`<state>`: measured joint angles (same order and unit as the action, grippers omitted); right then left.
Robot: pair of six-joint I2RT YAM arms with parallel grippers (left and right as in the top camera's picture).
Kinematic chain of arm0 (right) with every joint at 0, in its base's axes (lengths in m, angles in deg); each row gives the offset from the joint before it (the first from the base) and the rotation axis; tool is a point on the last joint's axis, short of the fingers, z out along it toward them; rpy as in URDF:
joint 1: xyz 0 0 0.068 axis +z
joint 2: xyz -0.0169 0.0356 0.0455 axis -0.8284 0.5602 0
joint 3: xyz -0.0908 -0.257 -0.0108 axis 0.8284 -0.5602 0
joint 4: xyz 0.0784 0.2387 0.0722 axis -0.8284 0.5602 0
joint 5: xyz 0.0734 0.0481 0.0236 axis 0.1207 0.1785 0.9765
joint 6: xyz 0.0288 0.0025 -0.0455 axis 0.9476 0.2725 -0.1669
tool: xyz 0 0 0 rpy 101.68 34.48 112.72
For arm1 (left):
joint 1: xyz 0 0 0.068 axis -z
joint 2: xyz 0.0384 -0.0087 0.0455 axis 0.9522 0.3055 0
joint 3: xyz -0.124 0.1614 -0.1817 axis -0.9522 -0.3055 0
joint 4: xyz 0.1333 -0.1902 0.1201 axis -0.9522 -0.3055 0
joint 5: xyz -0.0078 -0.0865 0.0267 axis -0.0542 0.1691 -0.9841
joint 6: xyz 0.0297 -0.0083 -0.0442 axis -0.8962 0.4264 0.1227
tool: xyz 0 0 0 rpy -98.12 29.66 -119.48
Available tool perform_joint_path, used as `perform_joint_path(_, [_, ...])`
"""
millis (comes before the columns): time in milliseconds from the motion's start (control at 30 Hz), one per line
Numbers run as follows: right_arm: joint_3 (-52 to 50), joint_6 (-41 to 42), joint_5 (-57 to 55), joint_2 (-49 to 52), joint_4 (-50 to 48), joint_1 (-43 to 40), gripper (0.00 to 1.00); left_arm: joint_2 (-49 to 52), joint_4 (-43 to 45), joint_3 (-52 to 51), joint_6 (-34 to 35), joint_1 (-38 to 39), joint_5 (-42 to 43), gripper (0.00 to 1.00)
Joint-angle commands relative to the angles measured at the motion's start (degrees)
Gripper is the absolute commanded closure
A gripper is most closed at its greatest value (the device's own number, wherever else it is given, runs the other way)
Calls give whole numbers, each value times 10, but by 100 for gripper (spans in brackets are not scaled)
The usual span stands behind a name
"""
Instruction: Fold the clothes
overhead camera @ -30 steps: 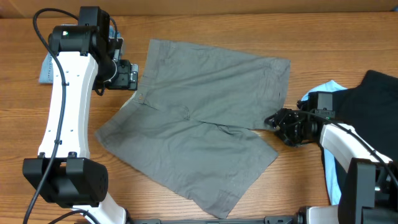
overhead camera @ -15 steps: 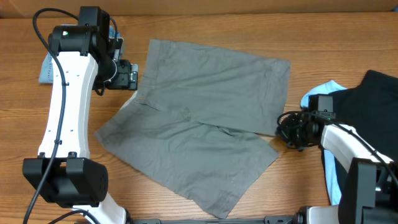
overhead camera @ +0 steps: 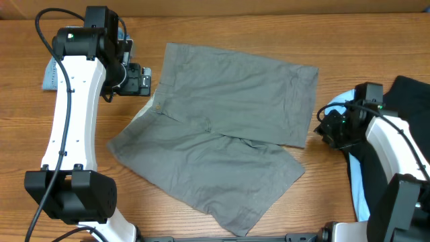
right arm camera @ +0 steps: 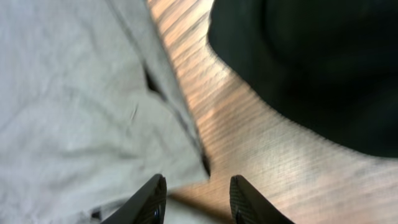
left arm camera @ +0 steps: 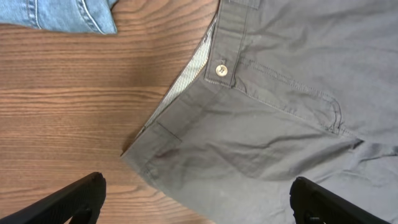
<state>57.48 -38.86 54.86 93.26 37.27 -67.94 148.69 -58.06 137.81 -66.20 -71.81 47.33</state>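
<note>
The grey-green shorts [overhead camera: 228, 121] lie spread flat in the middle of the table, waistband to the left, one leg reaching toward the front edge. In the left wrist view the shorts [left arm camera: 280, 112] show the waistband button [left arm camera: 220, 70] and a pocket seam. My left gripper [overhead camera: 144, 81] hovers at the waistband corner, wide open [left arm camera: 198, 186] and empty. My right gripper [overhead camera: 326, 128] sits just off the shorts' right hem. Its jaws [right arm camera: 196, 186] stand apart over the hem corner of the shorts [right arm camera: 74, 93] and bare wood, holding nothing.
A black garment [overhead camera: 411, 101] lies at the far right on a light blue one [overhead camera: 338, 103], close behind my right gripper, and fills the upper right of the right wrist view [right arm camera: 323, 62]. A small blue denim piece [overhead camera: 50, 77] lies at the far left [left arm camera: 62, 14].
My right gripper has partly closed and drawn back to the right and away from the shorts' hem. The shorts have slid slightly right. The left arm has barely moved.
</note>
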Motion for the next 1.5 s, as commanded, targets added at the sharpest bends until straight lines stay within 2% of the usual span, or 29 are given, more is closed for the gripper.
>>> perform_joint_path(0, [21, -44, 50, -8, 47, 3, 64, -14, -6, -5, 0, 3, 1, 4])
perform_joint_path(167, [3, -40, 52, -8, 122, 25, 62, -14, -6, -5, -1, 3, 1, 3])
perform_joint_path(233, [-21, -22, 50, -8, 124, 35, 57, -14, -5, -5, -1, 3, 1, 3])
perform_joint_path(400, [-102, 33, 50, -8, 33, 43, 44, -14, -3, -5, -1, 3, 1, 3])
perform_joint_path(567, [-170, 63, 49, -8, -38, 43, 45, -14, -4, -5, -1, 3, 1, 3])
perform_joint_path(600, [-179, 62, 44, -8, -47, 43, 46, -14, -3, -5, -1, 3, 1, 3])
perform_joint_path(667, [-187, 59, 35, -8, -63, 43, 63, -14, -2, -5, -1, 3, 1, 3])
perform_joint_path(700, [-188, 57, 35, -8, -70, 43, 78, -14, 0, -5, -1, 3, 1, 3])
perform_joint_path(800, [-183, 46, 33, -8, -92, 43, 96, -14, 5, -5, 0, 3, 1, 2])
perform_joint_path(1000, [-129, 40, -25, -8, -113, 26, 96, -14, 9, -5, 0, 3, 1, 2])
perform_joint_path(1100, [-93, 13, -33, -8, -103, 24, 74, -14, 12, -5, 0, 3, 1, 2])
perform_joint_path(1167, [-68, 11, -60, -8, -85, 23, 71, -14, 14, -5, 0, 3, 1, 2])
perform_joint_path(1233, [-34, 10, -78, -8, -61, 19, 63, -14, 19, -5, 0, 3, 1, 1])
perform_joint_path(1467, [107, -13, -54, -8, 48, 10, 60, -13, 53, -17, -1, 3, 16, 2])
